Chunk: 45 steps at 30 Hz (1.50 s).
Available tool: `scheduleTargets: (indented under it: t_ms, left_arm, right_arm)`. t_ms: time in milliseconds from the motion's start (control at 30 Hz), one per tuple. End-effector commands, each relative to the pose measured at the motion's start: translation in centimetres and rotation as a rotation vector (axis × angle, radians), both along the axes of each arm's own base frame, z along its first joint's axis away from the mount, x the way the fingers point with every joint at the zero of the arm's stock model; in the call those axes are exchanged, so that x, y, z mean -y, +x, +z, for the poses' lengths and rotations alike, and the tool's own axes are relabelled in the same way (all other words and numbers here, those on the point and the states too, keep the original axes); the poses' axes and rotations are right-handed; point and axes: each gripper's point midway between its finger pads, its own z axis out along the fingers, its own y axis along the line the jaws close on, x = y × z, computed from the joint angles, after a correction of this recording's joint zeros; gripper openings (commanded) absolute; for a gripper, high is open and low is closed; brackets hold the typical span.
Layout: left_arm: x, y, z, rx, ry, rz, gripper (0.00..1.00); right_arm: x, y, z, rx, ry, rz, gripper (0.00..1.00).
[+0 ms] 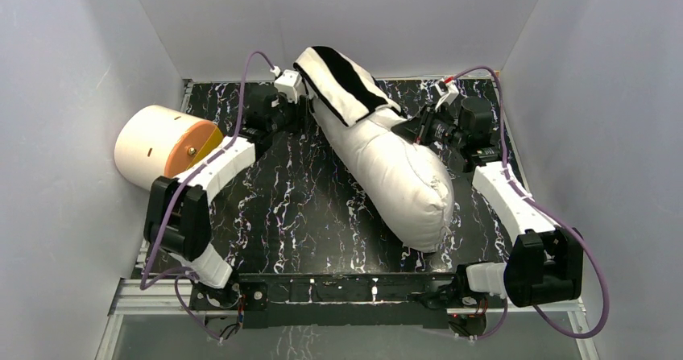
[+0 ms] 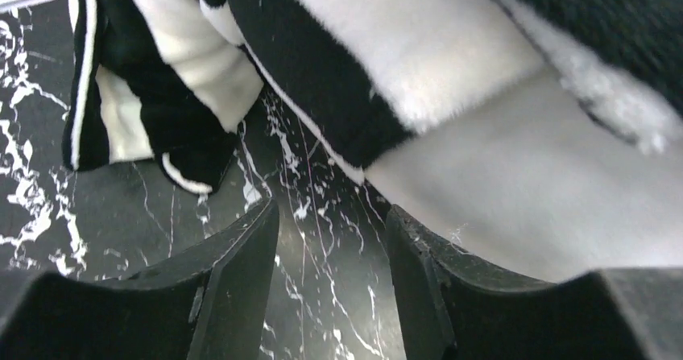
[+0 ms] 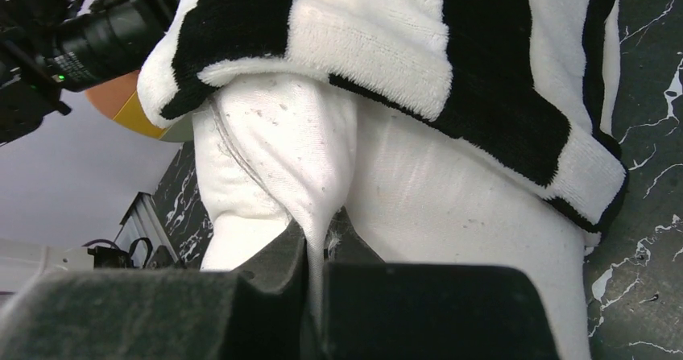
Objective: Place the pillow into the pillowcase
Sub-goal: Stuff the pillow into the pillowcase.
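The plump white pillow (image 1: 399, 175) lies slantwise across the marbled table. Its far end sits inside the black-and-white striped pillowcase (image 1: 342, 82), whose hem crosses it about a third of the way down. My right gripper (image 1: 412, 128) is shut on a pinched fold of the pillow (image 3: 318, 183), just below the pillowcase (image 3: 451, 62) hem. My left gripper (image 1: 296, 94) stands open beside the pillowcase's left edge. In the left wrist view, only tabletop shows between the jaws of the left gripper (image 2: 332, 223); the pillowcase (image 2: 322, 62) and the pillow (image 2: 523, 183) lie just beyond.
A cream cylinder with an orange face (image 1: 165, 144) lies at the left, against the grey wall. Grey walls enclose the table on three sides. The black marbled tabletop (image 1: 298, 215) shows bare between the arms, in front of the pillow.
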Motion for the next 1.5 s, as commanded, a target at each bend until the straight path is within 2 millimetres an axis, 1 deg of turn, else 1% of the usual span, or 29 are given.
scheduleTargets:
  t_ms: [0, 33, 100, 167, 200, 233, 333, 367, 433, 467, 500, 533, 567, 600, 667, 733, 800, 833, 900, 933, 967, 1033, 1133, 1233, 1267, 1300, 1367, 1467]
  left_arm:
    - [1.7, 4.1, 4.0, 0.24, -0.044, -0.052, 0.53]
    - [2.1, 4.6, 3.8, 0.26, -0.053, -0.064, 0.55]
    - [3.0, 5.6, 4.1, 0.336, -0.067, -0.098, 0.57]
    - [3.3, 6.5, 4.1, 0.381, -0.077, -0.096, 0.56]
    - [3.3, 6.7, 4.1, 0.401, -0.061, -0.103, 0.54]
    - [3.4, 6.8, 4.2, 0.418, -0.054, -0.113, 0.47]
    - [4.2, 6.1, 5.0, 0.448, -0.066, -0.173, 0.04]
    - [4.8, 5.2, 5.5, 0.452, -0.08, -0.204, 0.0]
    - [6.5, 2.5, 6.7, 0.476, -0.092, -0.272, 0.0]
    - [7.7, 0.7, 7.0, 0.497, -0.08, -0.315, 0.0]
    - [9.0, -1.4, 6.6, 0.51, -0.06, -0.362, 0.0]
    - [10.3, -3.1, 7.2, 0.539, -0.046, -0.393, 0.0]
    - [11.5, -5.1, 6.3, 0.529, -0.035, -0.431, 0.0]
    - [12.5, -6.8, 5.9, 0.527, -0.036, -0.465, 0.0]
    - [14.4, -9.4, 4.9, 0.503, -0.053, -0.526, 0.0]
    - [16.2, -11.3, 3.8, 0.488, -0.049, -0.586, 0.0]
    - [17.5, -12.3, 3.4, 0.493, -0.032, -0.615, 0.0]
    - [17.8, -12.3, 3.5, 0.496, -0.032, -0.619, 0.0]
    - [17.9, -11.8, 3.9, 0.508, -0.023, -0.603, 0.0]
    - [17.9, -11.6, 4.3, 0.516, -0.014, -0.599, 0.0]
    - [17.9, -11.4, 5.1, 0.525, -0.012, -0.592, 0.0]
    - [17.6, -11.1, 7.3, 0.528, -0.018, -0.561, 0.0]
    - [16.5, -11.8, 12.3, 0.546, -0.073, -0.517, 0.0]
    - [14.9, -13.1, 17.1, 0.545, -0.143, -0.472, 0.0]
    - [14.4, -13.5, 18.4, 0.542, -0.159, -0.458, 0.0]
    - [13.8, -13.9, 19.7, 0.542, -0.176, -0.442, 0.0]
    - [13.2, -14.1, 20.7, 0.516, -0.181, -0.419, 0.0]
    - [13.0, -13.8, 20.9, 0.459, -0.156, -0.398, 0.0]
  right_arm:
    - [0.2, 0.3, -0.1, 0.019, 0.012, 0.008, 0.0]
    - [0.3, 0.4, -0.1, 0.018, 0.012, 0.006, 0.0]
    - [0.3, 0.6, -0.2, 0.018, 0.012, 0.003, 0.0]
    - [0.3, 0.8, -0.2, 0.02, 0.013, 0.001, 0.0]
    - [0.3, 0.8, -0.2, 0.021, 0.012, 0.0, 0.0]
    - [0.3, 0.9, -0.2, 0.02, 0.011, -0.004, 0.0]
    - [0.5, 1.2, -0.8, 0.007, 0.018, -0.027, 0.0]
    - [0.6, 1.4, -1.0, 0.004, 0.027, -0.044, 0.0]
    - [0.7, 1.9, -1.1, -0.003, 0.06, -0.074, 0.0]
    - [0.6, 2.1, -1.1, -0.007, 0.077, -0.082, 0.0]
    - [0.7, 2.4, -1.1, -0.016, 0.088, -0.097, 0.0]
    - [0.7, 2.7, -1.1, -0.025, 0.096, -0.111, 0.0]
    - [0.8, 3.1, -1.0, -0.029, 0.106, -0.128, 0.0]
    - [0.9, 3.4, -1.1, -0.036, 0.12, -0.146, 0.0]
    - [1.1, 3.8, -1.0, -0.042, 0.141, -0.177, 0.0]
    - [1.2, 4.0, -0.8, -0.043, 0.161, -0.201, 0.0]
    - [1.3, 4.0, -0.7, -0.046, 0.178, -0.221, 0.0]
    - [1.4, 4.1, -0.7, -0.047, 0.179, -0.233, 0.0]
    - [1.3, 4.0, -0.7, -0.048, 0.18, -0.234, 0.0]
    - [1.2, 3.9, -0.8, -0.052, 0.178, -0.231, 0.0]
    - [1.2, 3.9, -0.6, -0.05, 0.168, -0.222, 0.0]
    - [0.9, 3.4, 0.2, -0.042, 0.134, -0.183, 0.0]
    - [0.6, 2.2, 2.3, -0.042, 0.076, -0.12, 0.0]
    - [-0.1, 0.6, 4.2, -0.08, 0.079, -0.033, 0.0]
    - [-0.4, 0.0, 4.8, -0.085, 0.091, -0.001, 0.0]
    - [-0.6, -0.5, 4.9, -0.105, 0.107, 0.016, 0.0]
    - [-0.8, -1.0, 4.7, -0.143, 0.129, 0.026, 0.0]
    - [-0.9, -0.7, 4.0, -0.201, 0.152, 0.027, 0.02]
